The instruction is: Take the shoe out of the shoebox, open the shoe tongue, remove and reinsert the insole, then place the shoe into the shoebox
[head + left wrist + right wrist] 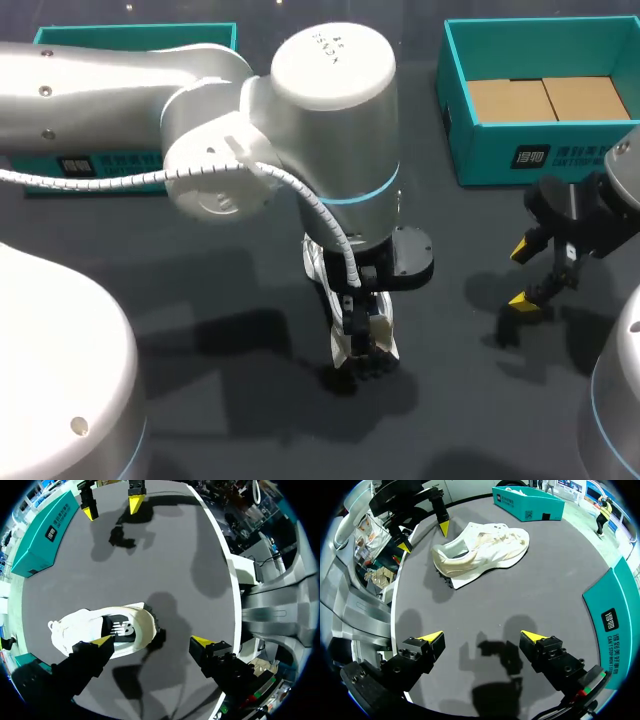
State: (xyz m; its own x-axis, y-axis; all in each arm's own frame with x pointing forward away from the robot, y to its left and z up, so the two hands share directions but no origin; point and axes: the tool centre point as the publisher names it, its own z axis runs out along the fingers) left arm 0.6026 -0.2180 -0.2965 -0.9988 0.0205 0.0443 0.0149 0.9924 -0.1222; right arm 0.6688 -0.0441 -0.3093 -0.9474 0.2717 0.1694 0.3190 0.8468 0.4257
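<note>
A white shoe [95,627] stands on the dark table, outside the box; it shows too as the shoe [485,550] and the shoe [386,334], mostly hidden under my left arm. My left gripper [153,641] hangs open just above its heel end, one fingertip [105,641] over the shoe's side and the other past the heel. The left gripper [362,345] is largely in view below its wrist. My right gripper [522,275] is open and empty, off to the shoe's right, also seen as the right gripper [482,636]. The teal shoebox [520,150] stands at the back right.
A second teal box or lid [100,160] sits at the back left behind my left arm. The table's curved front edge [395,610] runs well clear of the shoe's heel.
</note>
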